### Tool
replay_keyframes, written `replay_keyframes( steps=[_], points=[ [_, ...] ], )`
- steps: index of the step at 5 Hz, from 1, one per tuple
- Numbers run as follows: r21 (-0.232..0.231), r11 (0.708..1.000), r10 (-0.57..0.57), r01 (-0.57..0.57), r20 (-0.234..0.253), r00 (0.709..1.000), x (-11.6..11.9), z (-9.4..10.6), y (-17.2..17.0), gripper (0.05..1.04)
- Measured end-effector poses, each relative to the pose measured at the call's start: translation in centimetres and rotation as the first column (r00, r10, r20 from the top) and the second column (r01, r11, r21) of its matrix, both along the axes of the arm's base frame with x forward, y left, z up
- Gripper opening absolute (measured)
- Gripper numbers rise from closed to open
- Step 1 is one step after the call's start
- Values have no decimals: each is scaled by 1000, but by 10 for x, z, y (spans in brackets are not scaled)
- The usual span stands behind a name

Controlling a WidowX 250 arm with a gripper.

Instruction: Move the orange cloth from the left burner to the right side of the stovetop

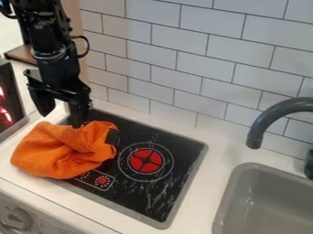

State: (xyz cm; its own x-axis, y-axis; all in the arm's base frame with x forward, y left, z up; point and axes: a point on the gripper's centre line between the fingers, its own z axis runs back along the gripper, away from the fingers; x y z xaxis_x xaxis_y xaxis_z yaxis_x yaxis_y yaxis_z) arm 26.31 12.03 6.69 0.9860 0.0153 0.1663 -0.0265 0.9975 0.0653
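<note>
My gripper (60, 119) hangs at the upper left over the back left part of the stove, its two fingers spread apart and open. A crumpled orange cloth (58, 151) lies bunched over the left side of the black stove top (156, 192) and onto the white counter. The right fingertip is at the cloth's upper edge; whether it touches I cannot tell. A small black patch (112, 137) shows at the cloth's right side. Right of the cloth is a red round burner (145, 161).
A grey sink (245, 192) is set into the counter (205, 183) at the lower right, with a dark curved faucet (269, 119) above it. White tiles (202, 68) line the wall behind. A dark panel with red lights (7, 98) stands at the left edge, and a knob (17, 219) is at the lower left.
</note>
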Motion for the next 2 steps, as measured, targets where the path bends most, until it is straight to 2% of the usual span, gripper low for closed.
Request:
replay_keyframes(
  steps=[1, 2],
  points=[
    [-24, 1000, 17, -17, -18, 1000, -4, -6, -2, 999],
    [-140, 962, 240, -235, 21, 970, -15, -7, 18, 999]
  ],
)
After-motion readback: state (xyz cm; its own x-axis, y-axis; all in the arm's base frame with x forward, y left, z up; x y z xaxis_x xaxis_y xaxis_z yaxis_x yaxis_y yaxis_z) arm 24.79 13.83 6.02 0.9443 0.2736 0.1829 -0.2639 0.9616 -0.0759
